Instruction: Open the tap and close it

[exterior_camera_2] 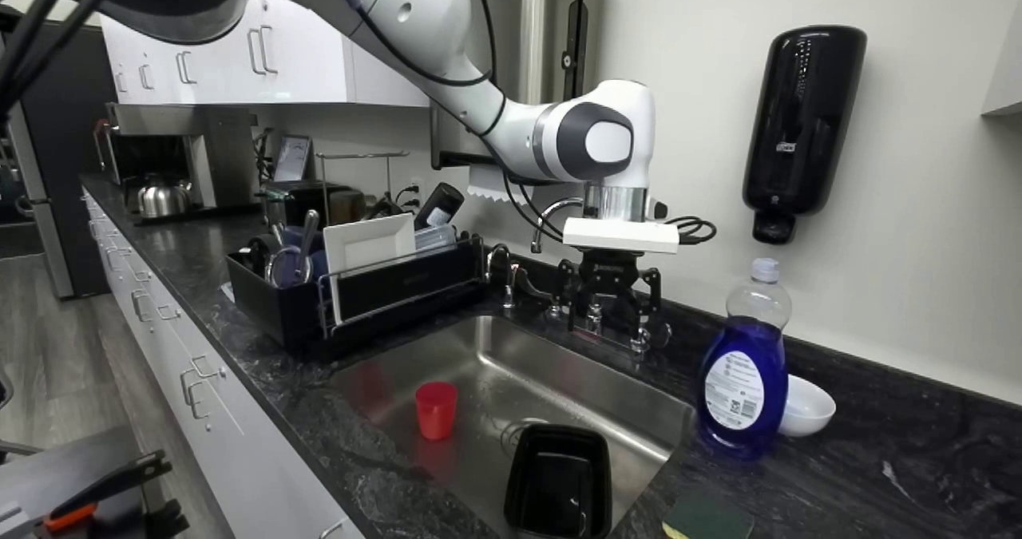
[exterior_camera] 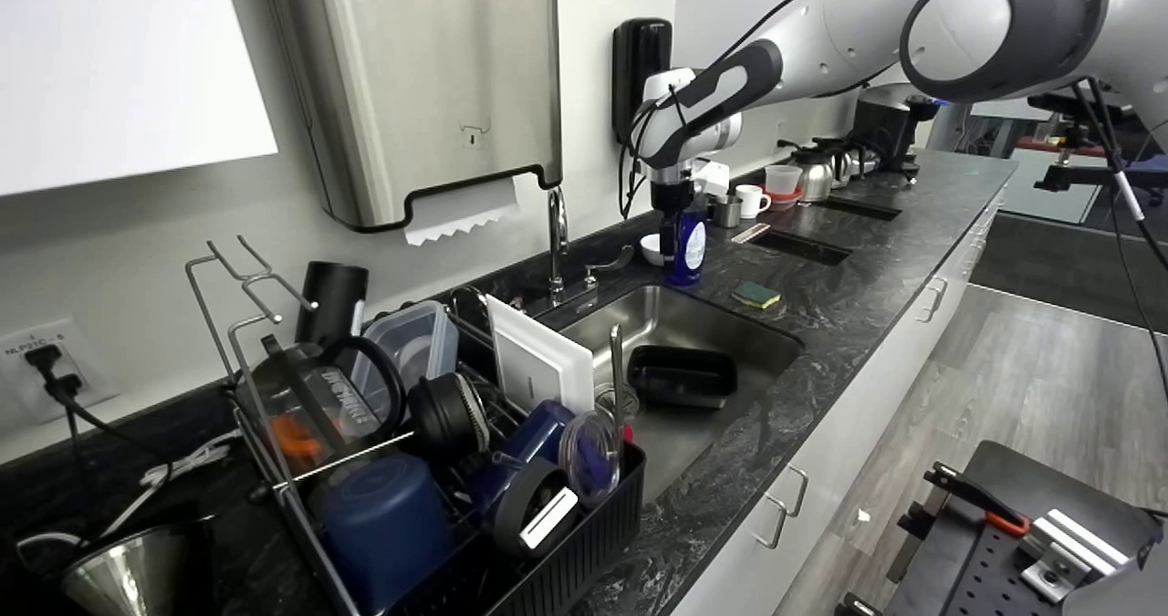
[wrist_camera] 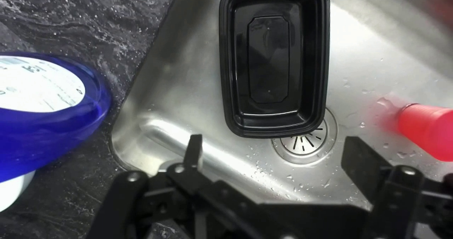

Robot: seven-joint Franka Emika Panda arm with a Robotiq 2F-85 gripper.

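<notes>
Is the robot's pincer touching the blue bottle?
Apart. The wrist view shows bare dark countertop and some of the metal sink between the blue bottle and the open pincer.

Diffuse, fairly even light filled both exterior views. In an exterior view, the white cabinet [exterior_camera: 119, 68] at ten o'clock washed out almost blank, and the counter [exterior_camera: 205, 488] sank into murk at eight. Pale streaks lit the towel dispenser [exterior_camera: 429, 87] at eleven. In an exterior view, the black soap dispenser [exterior_camera_2: 802, 128] at two o'clock carried small highlights near its top. In the wrist view, glare whitened the sink [wrist_camera: 354, 51] at two o'clock while shadow dulled it at eleven; the red cup [wrist_camera: 424, 131] spread a pink reflection at three, the blue bottle [wrist_camera: 53, 131] showed a bleached label [wrist_camera: 39, 85] at nine, and the gripper [wrist_camera: 272, 141], toward six, was dark and blurred.
</notes>
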